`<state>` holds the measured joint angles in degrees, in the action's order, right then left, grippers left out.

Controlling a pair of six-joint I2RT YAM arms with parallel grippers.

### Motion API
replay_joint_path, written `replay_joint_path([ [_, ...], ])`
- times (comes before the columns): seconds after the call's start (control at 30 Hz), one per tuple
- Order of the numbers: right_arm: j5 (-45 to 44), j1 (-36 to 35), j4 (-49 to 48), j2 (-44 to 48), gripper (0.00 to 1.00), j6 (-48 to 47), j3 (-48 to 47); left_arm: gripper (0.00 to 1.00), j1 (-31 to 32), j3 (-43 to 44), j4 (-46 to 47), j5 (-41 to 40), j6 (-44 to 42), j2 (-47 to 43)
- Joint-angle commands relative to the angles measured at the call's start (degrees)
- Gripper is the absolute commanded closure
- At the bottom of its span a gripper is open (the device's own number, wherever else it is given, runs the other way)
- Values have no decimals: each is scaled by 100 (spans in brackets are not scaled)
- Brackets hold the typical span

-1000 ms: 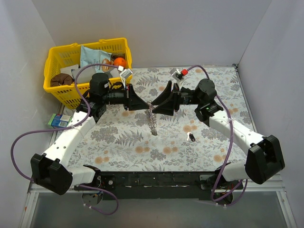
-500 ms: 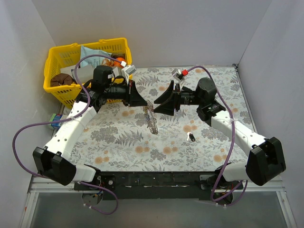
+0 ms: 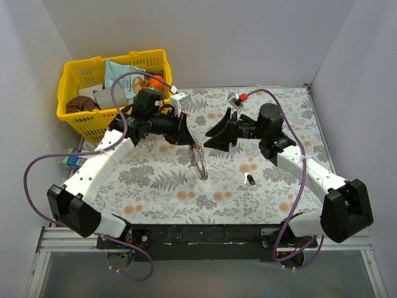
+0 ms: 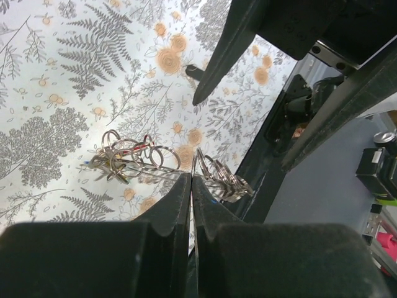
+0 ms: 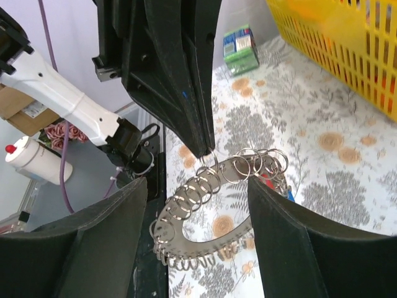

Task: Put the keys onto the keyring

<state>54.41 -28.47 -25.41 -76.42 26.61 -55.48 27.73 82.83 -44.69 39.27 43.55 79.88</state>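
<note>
Target nearest you: the dark key [image 3: 250,179], loose on the table [image 3: 279,105] at 4 o'clock from the keyring [image 3: 198,158]. The keyring hangs mid-table, pinched in your closed left tool [image 3: 191,140]. Your right tool [image 3: 212,134] stands open and empty at 1 o'clock of it. Hold the left pinch steady, bring the right to the keyring, and grip it, then open the left.

Overhead view from the near side; both wrist views close on the shared keyring [image 5: 192,248]
</note>
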Motion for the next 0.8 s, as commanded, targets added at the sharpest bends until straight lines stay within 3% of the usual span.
replay_joint_path([
  [0.0, -80, 69, 132, 163, 27, -252, 266, 100, 162, -231, -5, -331, -145, 116],
  [0.3, -396, 192, 949, 470, 27, -824, 705, 100, 558, -504, 109, -498, -84, 949],
  [0.57, -932, 333, 1741, 795, 27, -1368, 943, 100, 857, -364, 197, -1430, -180, 1197],
  [0.77, -653, 368, 1522, 603, 41, -1474, 1092, 100, 1129, -258, 162, -1931, -540, 1241],
])
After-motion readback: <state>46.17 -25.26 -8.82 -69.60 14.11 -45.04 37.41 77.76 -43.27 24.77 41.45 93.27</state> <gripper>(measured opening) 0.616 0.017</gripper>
